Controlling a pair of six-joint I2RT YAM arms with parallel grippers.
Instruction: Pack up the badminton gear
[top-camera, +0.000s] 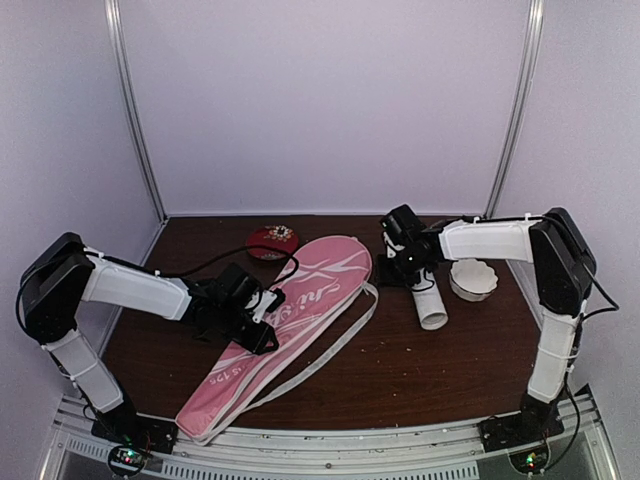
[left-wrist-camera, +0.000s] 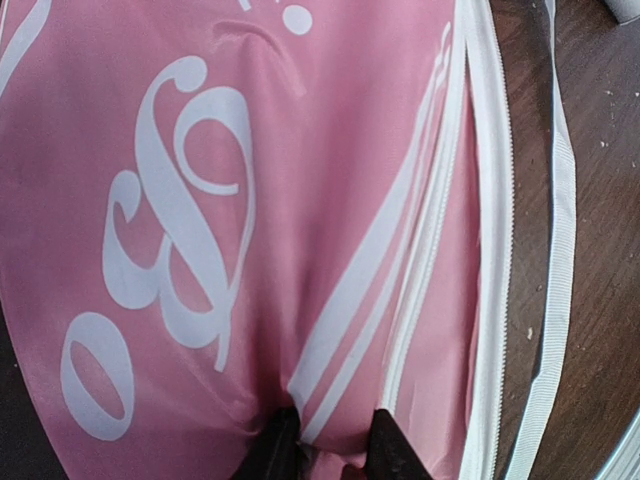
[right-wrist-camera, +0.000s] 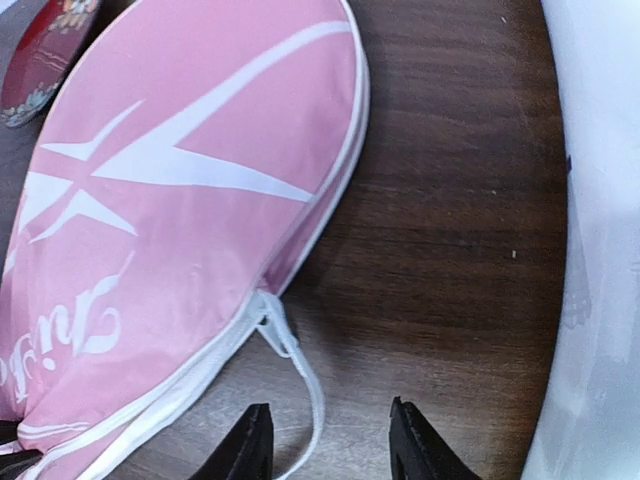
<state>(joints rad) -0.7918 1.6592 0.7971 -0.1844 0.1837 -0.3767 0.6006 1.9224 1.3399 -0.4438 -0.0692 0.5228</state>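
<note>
The pink bag (top-camera: 310, 290) lies slantwise on the tabletop (top-camera: 420, 370), a fold of its fabric pinched by the left hand (left-wrist-camera: 330, 445), likely to steady it, while the right hand (right-wrist-camera: 330, 440) hovers with fingers spread astride the zipper cord (right-wrist-camera: 300, 380), the white tube (top-camera: 430, 300) lying near.

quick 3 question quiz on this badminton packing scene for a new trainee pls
1. True or false: the left gripper is pinching the fabric of the pink racket bag.
2. Pick one. The right gripper is: A) open, holding nothing; B) shut on a racket; C) shut on a shuttlecock.
3. Short answer: which piece of gear lies on the table just right of the bag, below the right arm's wrist?

Key: 1 true. 2 A. 3 the long white tube.
</note>
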